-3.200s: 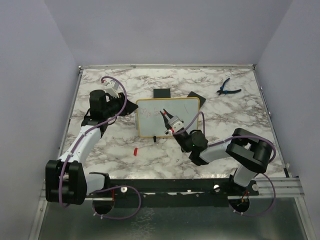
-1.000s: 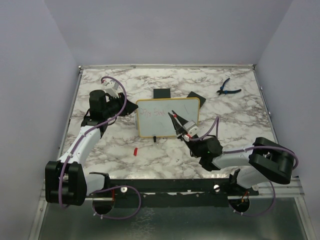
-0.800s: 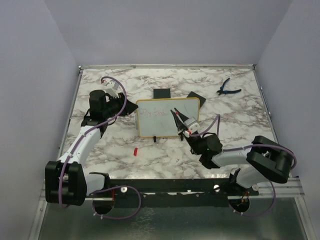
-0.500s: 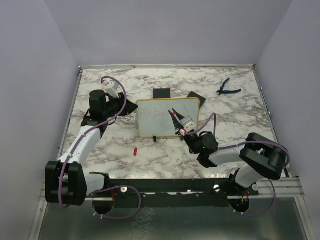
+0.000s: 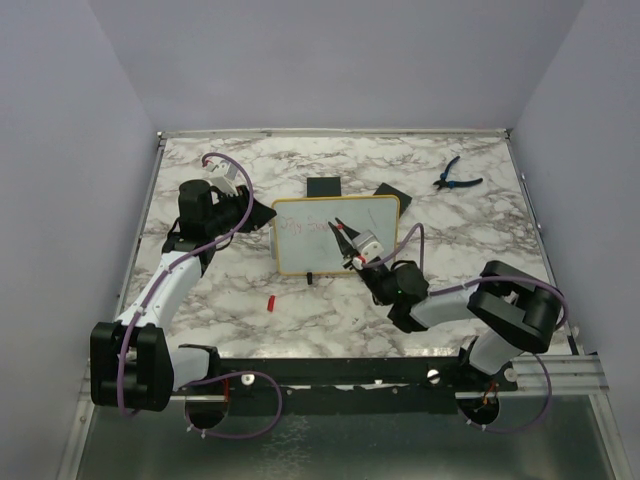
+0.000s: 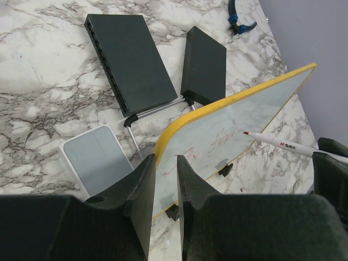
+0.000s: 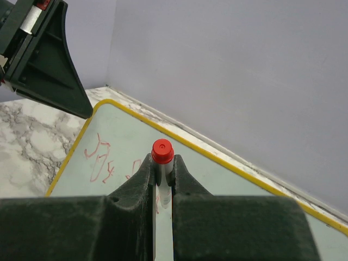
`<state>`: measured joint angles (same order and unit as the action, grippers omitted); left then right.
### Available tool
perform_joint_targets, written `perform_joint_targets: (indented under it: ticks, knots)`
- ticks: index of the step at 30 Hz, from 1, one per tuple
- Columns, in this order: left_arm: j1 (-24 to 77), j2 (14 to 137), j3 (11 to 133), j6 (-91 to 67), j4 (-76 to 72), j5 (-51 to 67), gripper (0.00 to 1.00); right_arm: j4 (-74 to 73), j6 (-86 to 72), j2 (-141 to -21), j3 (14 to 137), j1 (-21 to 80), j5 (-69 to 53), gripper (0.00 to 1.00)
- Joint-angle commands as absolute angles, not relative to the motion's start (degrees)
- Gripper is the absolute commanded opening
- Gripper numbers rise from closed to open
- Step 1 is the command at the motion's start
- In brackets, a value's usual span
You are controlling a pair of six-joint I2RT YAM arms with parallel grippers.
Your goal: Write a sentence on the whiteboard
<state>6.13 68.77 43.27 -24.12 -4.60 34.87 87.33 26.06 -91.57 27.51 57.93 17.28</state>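
Note:
The whiteboard (image 5: pixel 375 215), white with a yellow frame, stands upright at the table's middle. A faint red sentence (image 5: pixel 305 227) runs across its upper left; it also shows in the left wrist view (image 6: pixel 209 145) and the right wrist view (image 7: pixel 100 157). My left gripper (image 5: pixel 258 215) is shut on the board's left edge (image 6: pixel 163 142). My right gripper (image 5: pixel 343 238) is shut on a white marker with a red end (image 7: pixel 162 152). The marker (image 6: pixel 283 144) points at the board's face right of the writing; I cannot tell if its tip touches.
Two black squares (image 5: pixel 323 187) (image 5: pixel 390 193) lie behind the board. Blue pliers (image 5: pixel 455 176) lie at the back right. A small red cap (image 5: pixel 271 302) lies in front of the board. A pale grey card (image 6: pixel 98 160) lies left of the board.
More red writing is on the board than 3.2 s ago. In the last second my right gripper moved the marker a little left and up along the board. The left arm has not moved.

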Motion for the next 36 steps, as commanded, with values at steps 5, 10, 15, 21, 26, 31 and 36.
perform_joint_targets:
  ticks: [5, 10, 15, 21, 26, 31, 36]
  knots:
    - [6.4, 67.5, 43.1, -23.1, -5.3, 34.6, 0.23, 99.4, 26.8, -93.8, 29.0, 57.8, 18.1, 0.01]
    - [6.4, 67.5, 43.1, -23.1, -5.2, 34.7, 0.23, 99.4, 27.9, -94.3, 29.4, 57.8, 19.1, 0.01]
    - [6.4, 67.4, 43.1, -23.1, -5.2, 34.8, 0.23, 99.4, 28.8, -94.5, 29.5, 57.7, 20.3, 0.01]
    - [6.4, 67.4, 43.1, -23.2, -5.2, 34.8, 0.23, 99.4, 29.4, -95.0, 30.5, 57.7, 20.1, 0.01]
    - [6.4, 67.3, 43.1, -23.1, -5.2, 34.8, 0.23, 99.5, 29.0, -96.1, 31.5, 57.7, 19.4, 0.01]
    - [6.4, 67.2, 43.1, -23.1, -5.2, 34.8, 0.23, 99.5, 28.3, -96.2, 30.7, 57.7, 19.4, 0.01]
    - [6.4, 67.2, 43.2, -23.1, -5.2, 34.9, 0.23, 99.4, 28.3, -95.4, 29.4, 57.7, 20.3, 0.01]
